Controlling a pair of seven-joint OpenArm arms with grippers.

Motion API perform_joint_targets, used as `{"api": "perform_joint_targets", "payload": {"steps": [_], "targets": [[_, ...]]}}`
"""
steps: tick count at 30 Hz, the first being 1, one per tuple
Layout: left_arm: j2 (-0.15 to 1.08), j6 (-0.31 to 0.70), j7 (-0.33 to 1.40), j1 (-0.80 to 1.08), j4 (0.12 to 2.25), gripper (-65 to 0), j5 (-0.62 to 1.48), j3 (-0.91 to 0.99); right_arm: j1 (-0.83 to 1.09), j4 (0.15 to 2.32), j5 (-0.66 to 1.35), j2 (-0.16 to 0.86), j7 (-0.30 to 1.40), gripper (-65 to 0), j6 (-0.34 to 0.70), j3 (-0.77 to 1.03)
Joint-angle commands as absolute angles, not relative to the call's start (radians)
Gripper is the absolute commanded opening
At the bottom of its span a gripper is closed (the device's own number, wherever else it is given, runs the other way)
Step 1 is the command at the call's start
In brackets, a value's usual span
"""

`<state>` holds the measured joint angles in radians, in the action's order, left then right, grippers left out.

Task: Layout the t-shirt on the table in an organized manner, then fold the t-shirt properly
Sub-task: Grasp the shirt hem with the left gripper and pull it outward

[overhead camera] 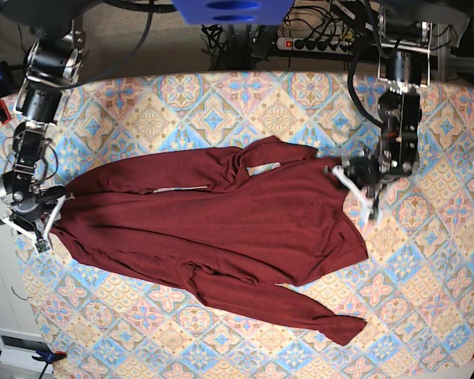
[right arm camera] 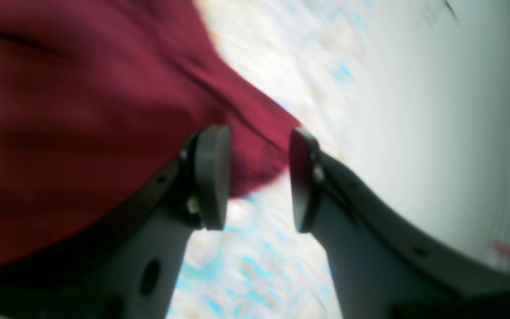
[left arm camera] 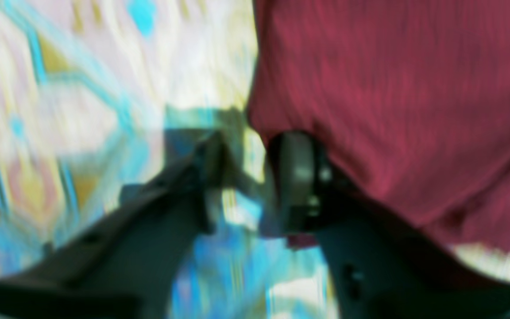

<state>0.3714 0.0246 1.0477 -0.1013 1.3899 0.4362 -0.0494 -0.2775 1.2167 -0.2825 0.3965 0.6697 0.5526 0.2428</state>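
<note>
While spread across the table, t-shirt edge between parted right fingers, beside parted, empty left fingers.

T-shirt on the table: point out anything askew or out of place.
The t-shirt lies slanted across the table, not squared up. One long sleeve trails toward the near edge, and the fabric near the collar is folded over and bunched.
</note>
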Motion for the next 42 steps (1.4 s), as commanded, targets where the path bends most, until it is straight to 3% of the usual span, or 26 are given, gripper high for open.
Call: {"api": "perform_joint_targets", "payload": {"steps": [1,4,9,18,25,37,39,42], "targets": [[0.383,0.019,1.038,-0.163,1.336,-55.3,0.433,-0.045,-0.291,1.260,-0.286,0.412,0.659,-42.9,0.544,0.249],[0.383,0.019,0.980,-0.291,1.130,-65.0,0.435,-0.045,-0.257,1.323,-0.286,0.395,0.659,-42.9,0.544,0.248],[0.380,0.018,0.812,-0.478,0.831,-65.0,0.435,-0.051,-0.222,1.402,-0.285,0.389,0.659,-43.1,0.544,0.165],[0.381,0.010,0.542,-0.708,0.513,-65.0,0.435,-0.051,-0.179,1.457,-0.285,0.389,0.659,-42.9,0.544,0.137],[0.381,-0.107,0.473,-0.786,0.433,-46.4,0.433,-0.053,-0.177,1.471,-0.283,0.387,0.659,-42.9,0.544,0.107],[0.351,-0.108,0.507,-0.740,0.521,-44.2,0.433,-0.125,-0.177,1.497,-0.283,0.387,0.659,-42.9,0.544,0.110],[0.341,-0.107,0.522,-0.743,0.521,-41.0,0.443,-0.160,-0.176,1.514,-0.283,0.387,0.661,-42.9,0.544,0.107],[0.308,-0.068,0.585,-0.757,0.521,-31.0,0.443,-0.168,-0.154,1.538,-0.283,0.387,0.661,-42.9,0.544,0.110]]}}
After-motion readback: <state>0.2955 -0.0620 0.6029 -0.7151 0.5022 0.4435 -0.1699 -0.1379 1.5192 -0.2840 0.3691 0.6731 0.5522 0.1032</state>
